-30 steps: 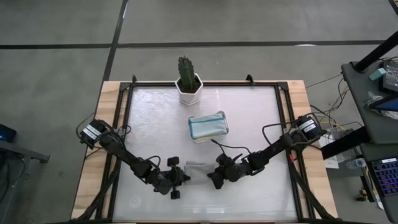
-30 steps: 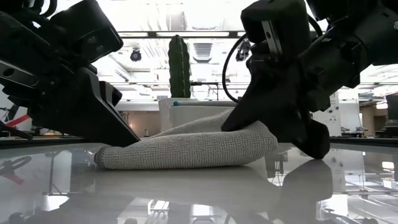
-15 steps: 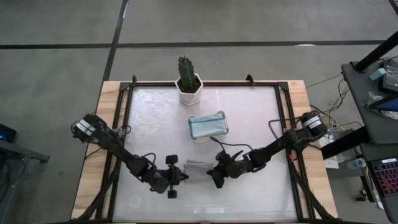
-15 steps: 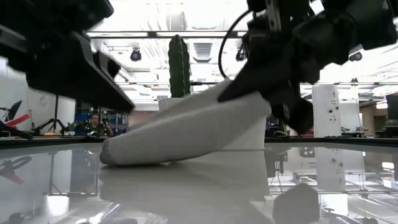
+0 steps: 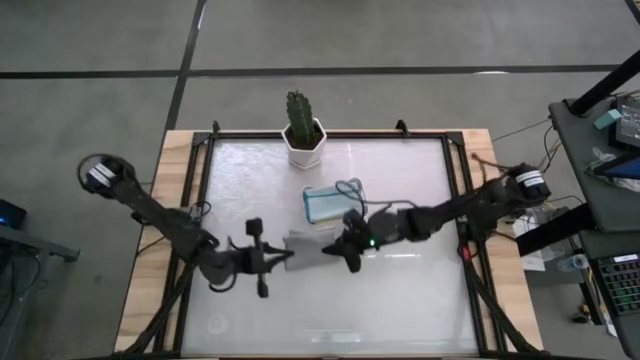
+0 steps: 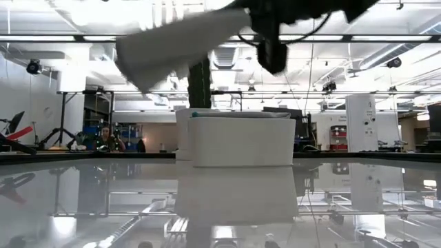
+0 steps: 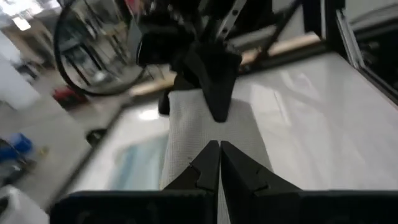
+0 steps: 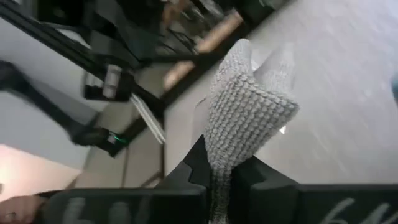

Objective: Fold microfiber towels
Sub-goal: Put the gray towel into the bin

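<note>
A grey microfiber towel (image 5: 308,247), bunched into a thick strip, hangs in the air between my two grippers over the table's middle. My left gripper (image 5: 287,257) is shut, empty, near its left end and my right gripper (image 5: 336,243) is shut on its right end. In the low view the towel (image 6: 180,40) slants high above the table, its right end higher, beside my right gripper (image 6: 270,41). Pale teal and blue cloth lies in the white tray (image 5: 355,188) just beyond. My left gripper's two fingers are shut and empty by the towel's left end (image 7: 205,144), coming nearly level from the table's left. The towel runs away beyond the fingertips, clear of the table. My right gripper pinches the towel's right end (image 8: 219,163) between its two fingers, nearly level from the table's right. Several bunched layers bulge out past the fingertips (image 8: 249,112); the towel is lifted clear.
The white tray (image 6: 241,141) stands just behind the lifted towel. A cactus in a white pot (image 5: 303,128) sits at the far edge. A black frame (image 5: 455,200) borders the glossy table top. Free room lies toward the near edge.
Both grippers have risen and drawn a little toward the far edge, the right one carrying the grey towel. It lay on the table with its right end raised; now the whole of it is lifted well clear. Both wrists have rolled somewhat.
</note>
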### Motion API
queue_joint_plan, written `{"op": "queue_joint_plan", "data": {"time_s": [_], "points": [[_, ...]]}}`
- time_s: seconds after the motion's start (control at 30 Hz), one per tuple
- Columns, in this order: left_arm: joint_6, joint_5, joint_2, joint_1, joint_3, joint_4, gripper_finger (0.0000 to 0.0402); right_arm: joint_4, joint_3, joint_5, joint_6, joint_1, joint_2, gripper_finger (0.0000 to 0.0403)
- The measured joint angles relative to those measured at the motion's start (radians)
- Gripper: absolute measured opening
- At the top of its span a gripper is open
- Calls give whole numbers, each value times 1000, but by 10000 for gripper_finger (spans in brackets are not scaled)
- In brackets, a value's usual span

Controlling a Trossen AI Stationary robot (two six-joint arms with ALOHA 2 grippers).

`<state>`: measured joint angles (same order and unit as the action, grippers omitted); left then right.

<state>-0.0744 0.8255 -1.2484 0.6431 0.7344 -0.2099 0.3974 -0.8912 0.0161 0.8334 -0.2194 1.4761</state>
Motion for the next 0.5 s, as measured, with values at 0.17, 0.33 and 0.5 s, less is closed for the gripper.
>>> {"op": "queue_joint_plan", "data": {"time_s": [0.17,0.33,0.5], "points": [[-121,29,101,-5,-2,-28,0,-64,-81,-143,-82,111,-47,12],[-147,29,128,-28,-3,-46,0,-343,-197,-170,-212,218,-67,12],[-145,29,90,-82,-4,-44,0,-614,-304,-181,-309,293,-68,11]]}}
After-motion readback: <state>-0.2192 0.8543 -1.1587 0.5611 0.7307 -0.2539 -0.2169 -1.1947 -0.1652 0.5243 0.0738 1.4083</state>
